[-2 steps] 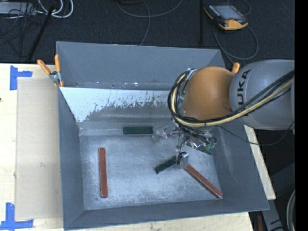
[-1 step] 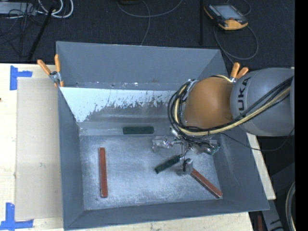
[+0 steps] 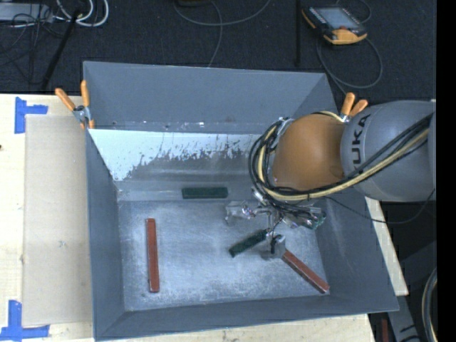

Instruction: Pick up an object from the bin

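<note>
Far to the left of the jaws, you are seeing a long red-brown bar [image 3: 152, 255] lying flat on the floor of the grey bin [image 3: 178, 105], running front to back. Nearer, left of the jaws and further back, a dark green bar [image 3: 204, 192] is resting along the foot of the back wall. Just left of the jaws, a shorter dark green bar [image 3: 246, 245] is lying tilted, its right end reaching up to them. You cannot tell whether the jaws are open or closed, or whether they are gripping that bar. Just right of the jaws, a second red-brown bar [image 3: 306, 271] is slanting towards the front. Above them the arm's orange cover [image 3: 306, 155] is hanging.
</note>
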{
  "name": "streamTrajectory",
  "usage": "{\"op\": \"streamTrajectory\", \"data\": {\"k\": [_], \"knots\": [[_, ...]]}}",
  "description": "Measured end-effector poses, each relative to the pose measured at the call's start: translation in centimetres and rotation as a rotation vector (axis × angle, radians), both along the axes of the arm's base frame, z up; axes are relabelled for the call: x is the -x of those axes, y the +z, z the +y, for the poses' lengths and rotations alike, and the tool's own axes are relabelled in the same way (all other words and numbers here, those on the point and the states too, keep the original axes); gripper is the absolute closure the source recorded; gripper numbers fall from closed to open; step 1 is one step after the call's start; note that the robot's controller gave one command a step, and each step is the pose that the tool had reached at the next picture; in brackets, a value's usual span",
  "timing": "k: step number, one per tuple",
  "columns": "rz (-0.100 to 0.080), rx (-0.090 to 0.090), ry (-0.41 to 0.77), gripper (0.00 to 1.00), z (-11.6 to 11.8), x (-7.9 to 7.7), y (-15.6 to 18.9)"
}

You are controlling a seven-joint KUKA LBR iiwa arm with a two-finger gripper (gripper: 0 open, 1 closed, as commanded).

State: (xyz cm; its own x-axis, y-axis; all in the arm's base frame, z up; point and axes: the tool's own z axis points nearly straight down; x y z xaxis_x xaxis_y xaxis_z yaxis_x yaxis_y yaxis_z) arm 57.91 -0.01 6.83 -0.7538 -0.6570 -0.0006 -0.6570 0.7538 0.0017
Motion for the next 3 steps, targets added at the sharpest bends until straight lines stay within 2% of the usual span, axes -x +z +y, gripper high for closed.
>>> {"op": "streamTrajectory", "data": {"k": [1, 2, 3], "knots": [[-0.001, 0.0, -0.002, 1.0, 0.0, 0.0, 0.1], [-0.009, 0.001, -0.006, 1.0, 0.1, -0.2, 10.7], [-0.005, 0.001, -0.012, 1.0, 0.2, -0.3, 12.9]]}}
